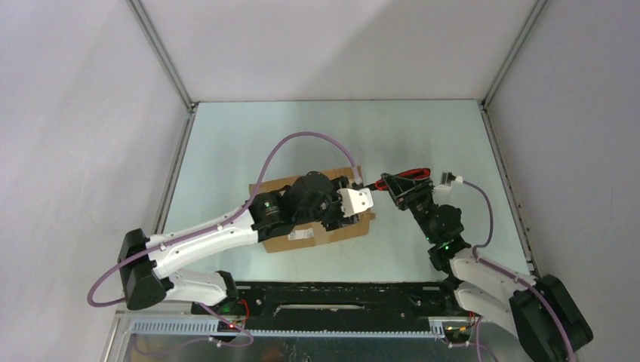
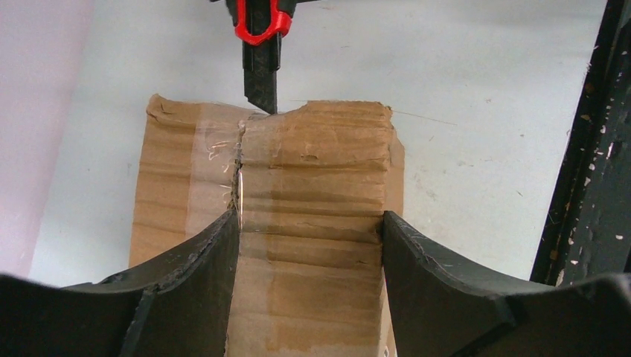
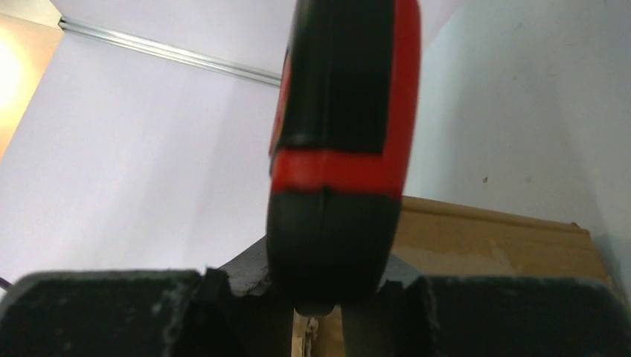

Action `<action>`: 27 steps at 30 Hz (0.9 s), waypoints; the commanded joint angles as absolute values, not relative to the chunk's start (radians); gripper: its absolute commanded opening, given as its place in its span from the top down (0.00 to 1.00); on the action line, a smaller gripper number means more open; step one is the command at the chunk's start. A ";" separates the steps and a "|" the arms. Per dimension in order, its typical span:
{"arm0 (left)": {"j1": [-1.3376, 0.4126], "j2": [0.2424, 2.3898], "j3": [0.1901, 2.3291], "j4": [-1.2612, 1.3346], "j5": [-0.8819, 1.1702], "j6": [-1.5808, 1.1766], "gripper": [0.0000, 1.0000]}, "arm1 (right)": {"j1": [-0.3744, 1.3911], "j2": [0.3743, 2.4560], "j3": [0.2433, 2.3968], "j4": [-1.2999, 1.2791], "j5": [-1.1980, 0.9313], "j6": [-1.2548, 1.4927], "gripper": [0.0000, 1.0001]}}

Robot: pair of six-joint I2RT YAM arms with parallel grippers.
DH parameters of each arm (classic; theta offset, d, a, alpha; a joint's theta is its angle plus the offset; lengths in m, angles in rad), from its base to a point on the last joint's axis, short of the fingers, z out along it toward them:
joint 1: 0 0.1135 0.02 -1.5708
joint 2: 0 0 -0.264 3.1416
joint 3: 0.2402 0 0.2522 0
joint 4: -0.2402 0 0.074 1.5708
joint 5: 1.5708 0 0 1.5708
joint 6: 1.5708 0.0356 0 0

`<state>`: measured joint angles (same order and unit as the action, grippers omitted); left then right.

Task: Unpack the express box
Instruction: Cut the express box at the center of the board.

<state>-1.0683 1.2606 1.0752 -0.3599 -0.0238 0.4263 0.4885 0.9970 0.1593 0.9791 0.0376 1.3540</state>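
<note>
My left arm reaches forward over the express box (image 1: 298,236), which lies mid-counter (image 1: 241,143). My left end effector (image 2: 309,223) is closed on the box. My right arm bends inward, its end effector (image 1: 404,192) clamped on the red-handled knife (image 2: 260,30), whose tip meets the box's right end at the seam.

No legible text, white label (image 1: 300,234) on express box (image 2: 312,186) — too small
</note>
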 commanded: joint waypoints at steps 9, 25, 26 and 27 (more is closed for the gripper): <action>-1.048 1.256 1.043 -0.198 -0.238 0.408 0.69 | 0.464 0.843 0.169 0.787 -0.221 1.321 1.00; -1.025 1.180 0.947 -0.087 -0.243 0.422 0.71 | 0.405 0.678 0.126 0.640 -0.444 1.237 1.00; -1.025 1.175 0.938 -0.076 -0.245 0.422 0.71 | 0.404 0.673 0.123 0.640 -0.456 1.234 1.00; -1.024 1.174 0.933 -0.072 -0.249 0.422 0.72 | 0.404 0.667 0.119 0.633 -0.460 1.233 1.00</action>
